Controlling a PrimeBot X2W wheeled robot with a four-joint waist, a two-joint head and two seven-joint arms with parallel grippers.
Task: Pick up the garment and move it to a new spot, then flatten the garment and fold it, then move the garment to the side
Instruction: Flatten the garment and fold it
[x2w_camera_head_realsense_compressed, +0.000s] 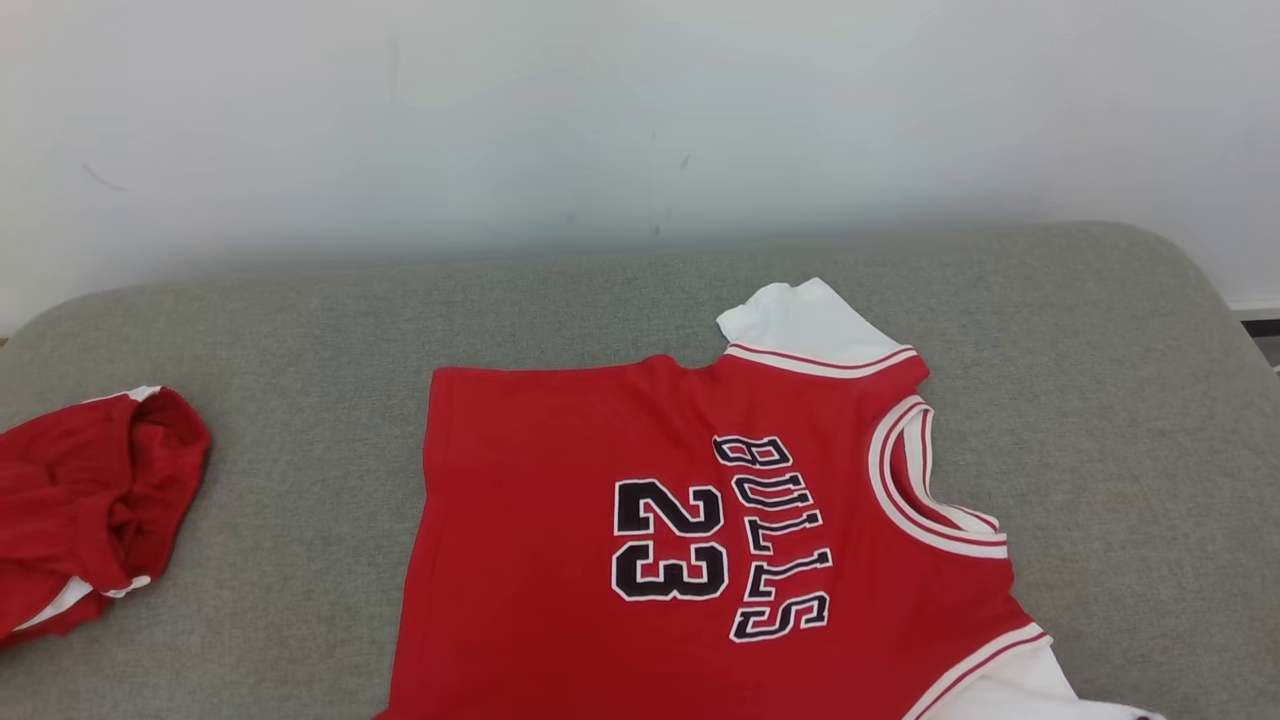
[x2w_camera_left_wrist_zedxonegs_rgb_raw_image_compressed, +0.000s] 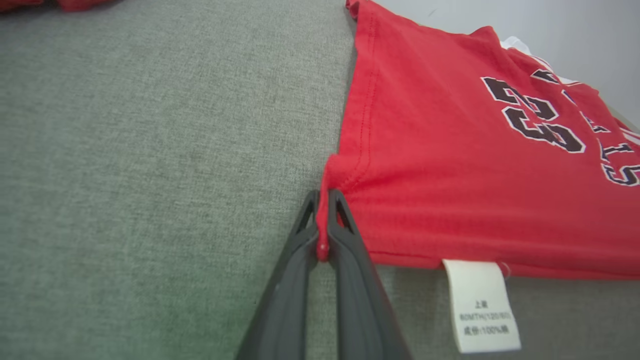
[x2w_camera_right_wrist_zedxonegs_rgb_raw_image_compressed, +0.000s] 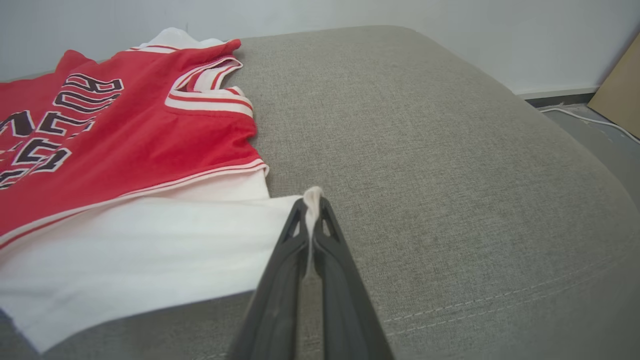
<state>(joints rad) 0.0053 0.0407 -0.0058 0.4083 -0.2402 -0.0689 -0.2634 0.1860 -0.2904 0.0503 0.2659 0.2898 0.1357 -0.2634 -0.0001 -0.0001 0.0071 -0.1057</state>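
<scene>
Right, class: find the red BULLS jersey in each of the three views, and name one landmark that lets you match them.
Head view: the red BULLS jersey lies from centre to lower right on the grey cushion.
Left wrist view: the jersey is at upper right, and the left gripper pinches its corner.
Right wrist view: the jersey is at left, and the right gripper pinches its white sleeve.
Shared landmark: the black BULLS lettering.

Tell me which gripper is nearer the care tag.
Left. The left gripper pinches the jersey at its hem corner, just beside the tag. The right gripper pinches the white sleeve at the jersey's opposite end.
</scene>
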